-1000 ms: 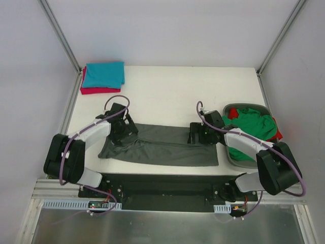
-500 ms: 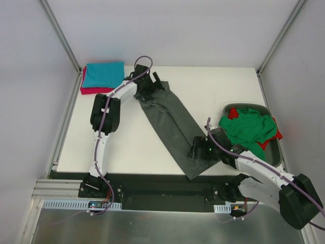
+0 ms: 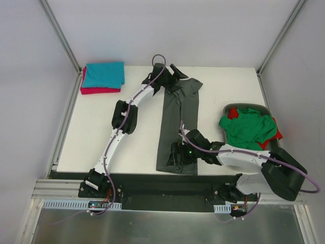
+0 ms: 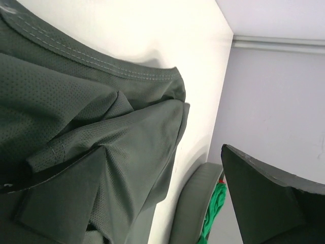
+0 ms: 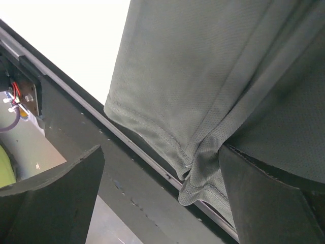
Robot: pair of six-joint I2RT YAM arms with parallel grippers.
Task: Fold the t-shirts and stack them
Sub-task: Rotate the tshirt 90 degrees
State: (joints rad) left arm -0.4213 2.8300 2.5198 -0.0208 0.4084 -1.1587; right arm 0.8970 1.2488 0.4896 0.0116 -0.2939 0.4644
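Observation:
A dark grey t-shirt (image 3: 180, 117), folded into a long strip, lies on the white table from the far middle to the near edge. My left gripper (image 3: 175, 76) is at its far end. In the left wrist view the jaws (image 4: 163, 148) stand wide open, with one finger (image 4: 56, 198) against the bunched cloth (image 4: 101, 127). My right gripper (image 3: 177, 155) is at the near end, also wide open (image 5: 161, 150), with the hem (image 5: 193, 61) bunched beside one finger (image 5: 274, 198). A folded teal shirt (image 3: 104, 75) lies on a folded red one (image 3: 99, 90) at the far left.
A grey basket (image 3: 244, 108) at the right holds a green shirt (image 3: 249, 129) with some red cloth. It also shows in the left wrist view (image 4: 195, 203). The shirt's near hem reaches the black front rail (image 5: 127, 193).
The grey shirt has swung from crosswise near the front, through a diagonal, to lie lengthwise far to near. My left arm has reached far back and my right gripper has moved left along the front edge.

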